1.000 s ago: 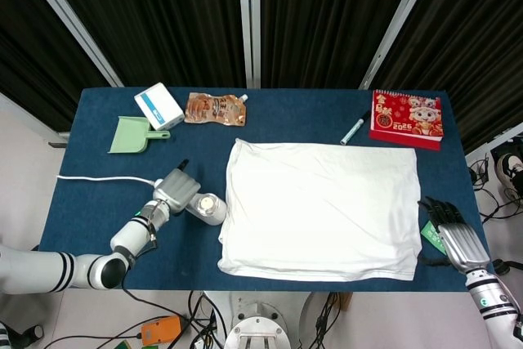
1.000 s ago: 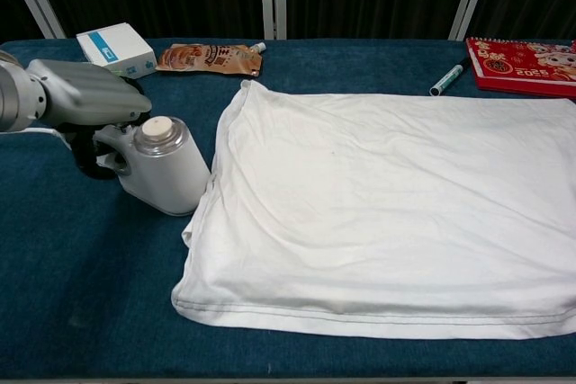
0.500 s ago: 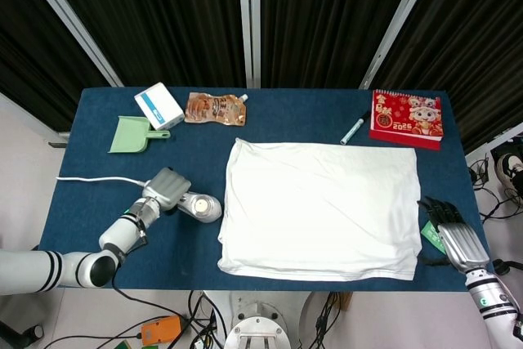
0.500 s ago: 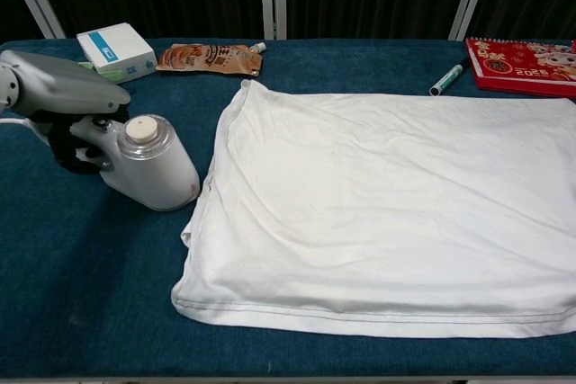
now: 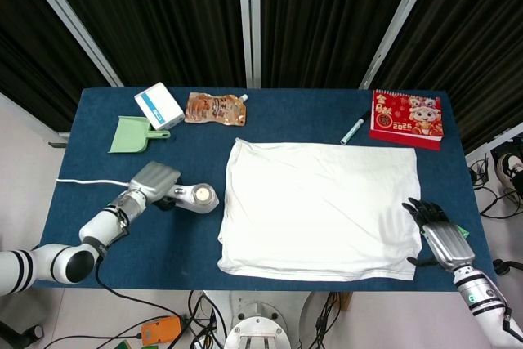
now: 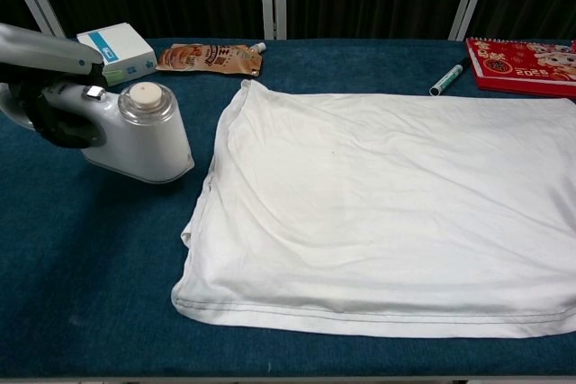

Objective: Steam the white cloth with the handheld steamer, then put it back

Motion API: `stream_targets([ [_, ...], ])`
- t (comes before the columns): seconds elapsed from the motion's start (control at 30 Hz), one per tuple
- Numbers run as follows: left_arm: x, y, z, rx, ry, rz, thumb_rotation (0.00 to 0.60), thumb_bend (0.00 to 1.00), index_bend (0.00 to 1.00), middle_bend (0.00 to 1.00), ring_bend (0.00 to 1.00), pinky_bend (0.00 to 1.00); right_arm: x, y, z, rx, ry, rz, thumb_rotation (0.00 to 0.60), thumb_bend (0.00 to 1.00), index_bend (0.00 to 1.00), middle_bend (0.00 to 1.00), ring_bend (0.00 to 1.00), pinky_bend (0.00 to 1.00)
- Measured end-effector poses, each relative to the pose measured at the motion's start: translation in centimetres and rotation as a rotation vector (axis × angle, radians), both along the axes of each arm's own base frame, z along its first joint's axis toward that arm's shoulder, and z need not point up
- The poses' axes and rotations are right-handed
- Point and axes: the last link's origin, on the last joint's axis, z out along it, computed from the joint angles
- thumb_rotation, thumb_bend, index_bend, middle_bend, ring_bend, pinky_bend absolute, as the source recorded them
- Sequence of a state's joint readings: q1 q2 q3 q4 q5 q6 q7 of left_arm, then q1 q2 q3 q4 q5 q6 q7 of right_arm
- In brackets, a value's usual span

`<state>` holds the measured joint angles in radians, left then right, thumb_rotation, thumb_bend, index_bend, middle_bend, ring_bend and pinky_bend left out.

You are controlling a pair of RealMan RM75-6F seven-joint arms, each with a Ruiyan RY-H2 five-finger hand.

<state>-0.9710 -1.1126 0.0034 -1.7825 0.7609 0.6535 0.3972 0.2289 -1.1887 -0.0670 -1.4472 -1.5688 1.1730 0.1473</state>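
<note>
The white cloth (image 5: 323, 206) (image 6: 387, 213) lies spread flat over the middle and right of the blue table (image 5: 286, 124). Left of it the white handheld steamer (image 5: 186, 197) (image 6: 135, 137), with a round clear cap on top, is held slightly above the tabletop a short gap from the cloth's left edge. My left hand (image 5: 152, 179) (image 6: 49, 87) grips its handle, dark fingers wrapped around it. At the table's front right my right hand (image 5: 435, 230) holds nothing, fingers spread beside the cloth's right edge; the chest view does not show it.
A white cable (image 5: 98, 180) runs left from the steamer. Along the back lie a white-and-blue box (image 5: 158, 105) (image 6: 115, 49), a green dustpan (image 5: 131, 135), a snack pouch (image 5: 215, 108) (image 6: 209, 58), a marker (image 5: 352, 130) (image 6: 446, 79) and a red calendar (image 5: 407, 116) (image 6: 522, 53).
My left hand has lifted the steamer slightly. My right hand has shifted slightly toward the cloth's right edge.
</note>
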Motion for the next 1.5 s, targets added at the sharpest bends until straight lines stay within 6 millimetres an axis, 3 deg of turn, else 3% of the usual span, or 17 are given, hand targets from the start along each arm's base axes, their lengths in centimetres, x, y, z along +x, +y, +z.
stream_targets([
  [0.33, 4.9, 1.7, -0.8, -0.111, -0.210, 0.047, 0.600, 0.74, 0.77, 0.94, 0.77, 0.66, 0.4, 0.3, -1.6, 0.098, 0.030, 0.014, 0.600, 0.07, 0.00, 0.06, 0.02, 0.11],
  [0.4, 6.1, 1.8, -1.7, -0.136, -0.232, 0.033, 0.598, 0.74, 0.77, 0.94, 0.77, 0.66, 0.6, 0.3, -2.2, 0.125, 0.029, 0.022, 0.600, 0.20, 0.00, 0.07, 0.02, 0.11],
  [0.47, 7.1, 1.9, -2.5, -0.153, -0.243, 0.015, 0.587, 0.73, 0.77, 0.94, 0.77, 0.66, 0.7, 0.3, -2.4, 0.135, 0.025, 0.022, 0.600, 0.41, 0.00, 0.08, 0.02, 0.12],
  [0.57, 8.5, 1.7, -4.1, -0.181, -0.259, -0.011, 0.554, 0.73, 0.77, 0.94, 0.77, 0.66, 0.8, 0.4, -2.6, 0.152, 0.022, 0.016, 0.600, 0.64, 0.02, 0.10, 0.04, 0.13],
  [0.7, 10.1, 1.3, -6.2, -0.201, -0.262, -0.043, 0.540, 0.73, 0.77, 0.94, 0.77, 0.66, 0.8, 0.6, -2.9, 0.181, 0.018, 0.010, 0.600, 0.78, 0.05, 0.13, 0.05, 0.14],
  [1.2, 11.4, 1.0, -11.0, -0.122, -0.143, -0.047, 0.505, 0.72, 0.77, 0.94, 0.77, 0.66, 0.4, 1.0, -3.2, 0.183, -0.001, 0.005, 0.600, 0.79, 0.06, 0.13, 0.05, 0.14],
  [1.5, 9.8, 2.3, -11.3, -0.044, -0.071, 0.024, 0.501, 0.72, 0.77, 0.94, 0.77, 0.66, 0.1, 1.2, -3.1, 0.171, -0.011, -0.001, 0.600, 0.79, 0.06, 0.13, 0.05, 0.14],
])
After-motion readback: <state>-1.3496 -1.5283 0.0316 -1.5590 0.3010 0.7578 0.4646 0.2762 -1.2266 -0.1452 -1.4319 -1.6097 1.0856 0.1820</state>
